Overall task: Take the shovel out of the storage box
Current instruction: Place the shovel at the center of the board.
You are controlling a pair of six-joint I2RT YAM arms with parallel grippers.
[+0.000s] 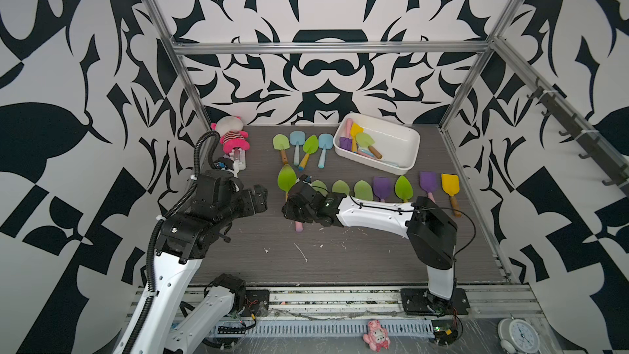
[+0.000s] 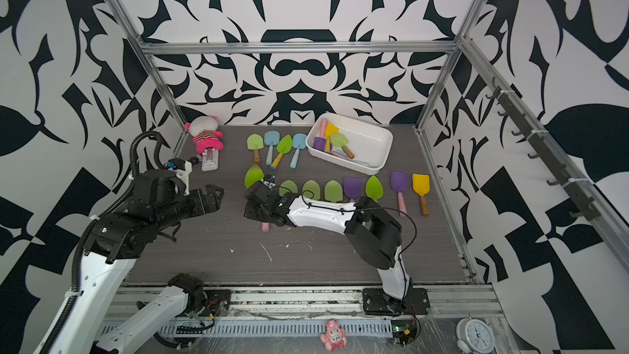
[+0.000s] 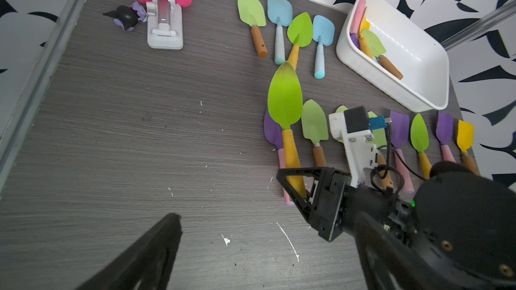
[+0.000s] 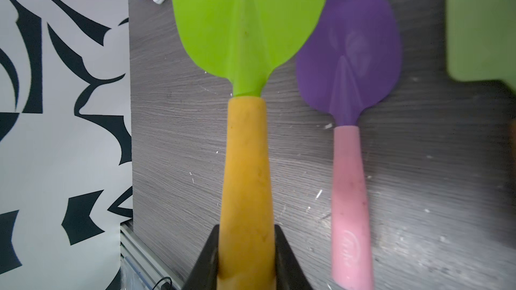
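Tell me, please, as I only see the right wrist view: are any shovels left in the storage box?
Observer: Yes, the storage box holds several shovels; a pale green shovel lies on top.
Operator: Is the left end effector busy?
Observer: No, the left end effector is open and empty, facing the right end effector.
Operator: Where is my green shovel relative to the box?
Observer: Your green shovel is outside the box, over the table, at the left end of the near row of shovels.
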